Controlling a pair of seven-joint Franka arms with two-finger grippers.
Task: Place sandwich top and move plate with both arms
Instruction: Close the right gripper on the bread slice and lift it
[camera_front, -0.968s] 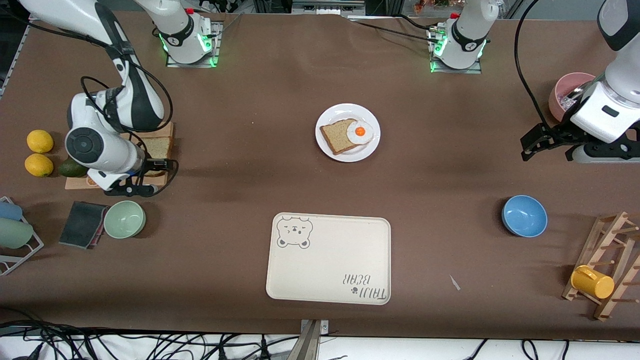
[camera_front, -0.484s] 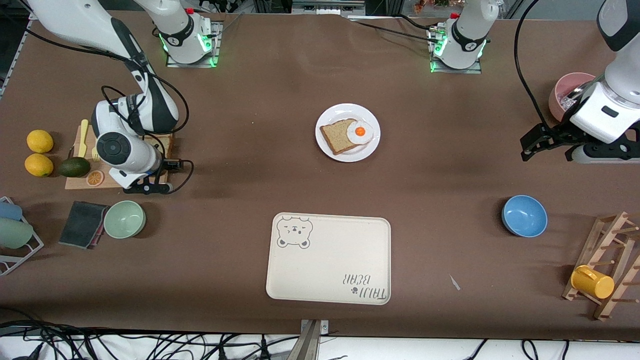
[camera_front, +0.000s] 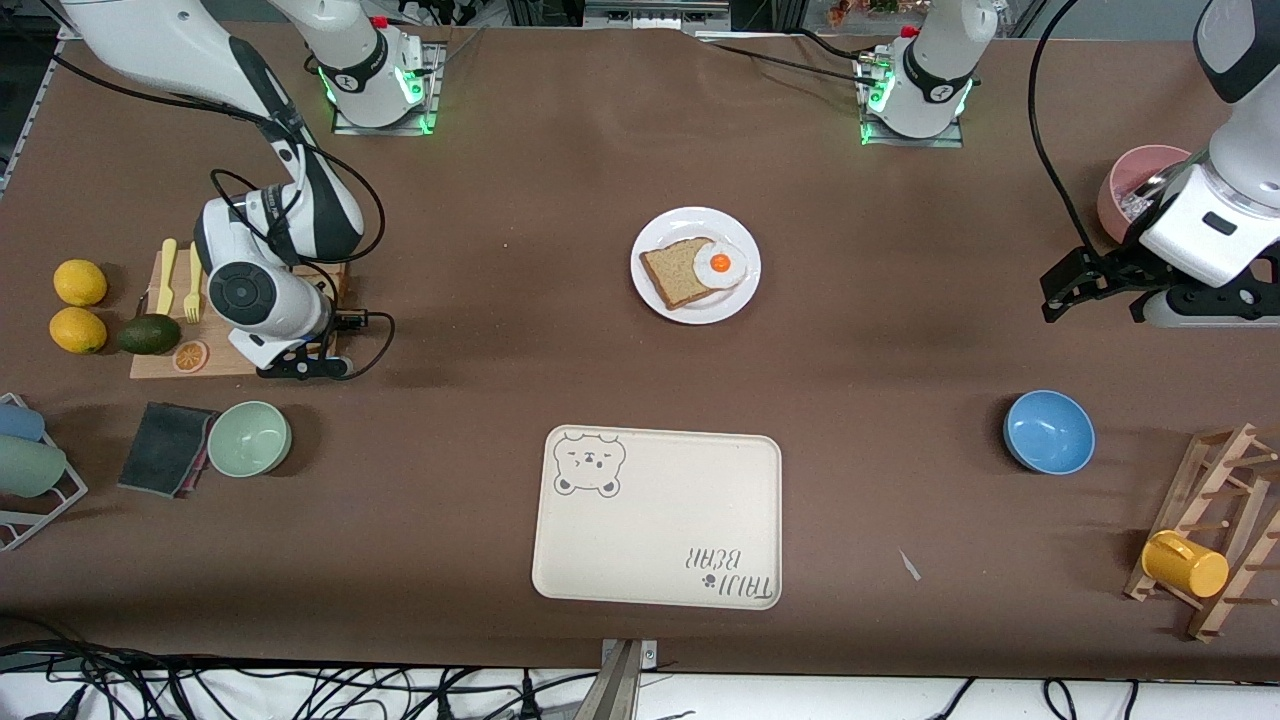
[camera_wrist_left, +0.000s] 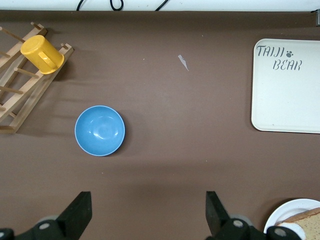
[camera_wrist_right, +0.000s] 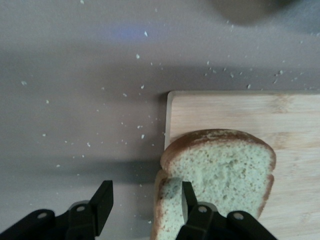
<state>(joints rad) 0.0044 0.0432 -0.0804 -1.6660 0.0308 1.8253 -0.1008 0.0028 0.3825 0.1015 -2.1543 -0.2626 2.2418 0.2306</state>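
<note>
A brown mat is covering the table (camera_front: 520, 180), and a tangle of black cables is lying along the edge nearest the front camera. The plate (camera_front: 745, 296) is sitting near the middle of the table, carrying a darker slice of bread with a fried egg (camera_front: 720, 263). Nearer the camera, a cream tray (camera_front: 650, 540) with a bear drawing is lying flat.

At the right arm's end, a wooden cutting board (camera_wrist_right: 280, 115) is holding the sandwich top (camera_wrist_right: 225, 172), which is leaning against a second slice (camera_wrist_right: 167, 210) at the board's corner. The right gripper (camera_wrist_right: 145, 202) is hanging over that corner with its fingers partly spread, one finger (camera_wrist_right: 189, 199) lying in front of the bread; whether it is gripping cannot be told. Crumbs are dotting the mat beside the board. Two lemons (camera_front: 79, 305), an avocado (camera_front: 148, 334), a green bowl (camera_front: 249, 438) and a dark folded cloth are sitting close by.

At the left arm's end, the left gripper (camera_wrist_left: 145, 212) is waiting with fingers wide over bare mat, near a blue bowl (camera_wrist_left: 99, 130), a pink bowl (camera_front: 1125, 185) and a wooden rack (camera_front: 1215, 530) bearing a yellow cup (camera_front: 1184, 564).
</note>
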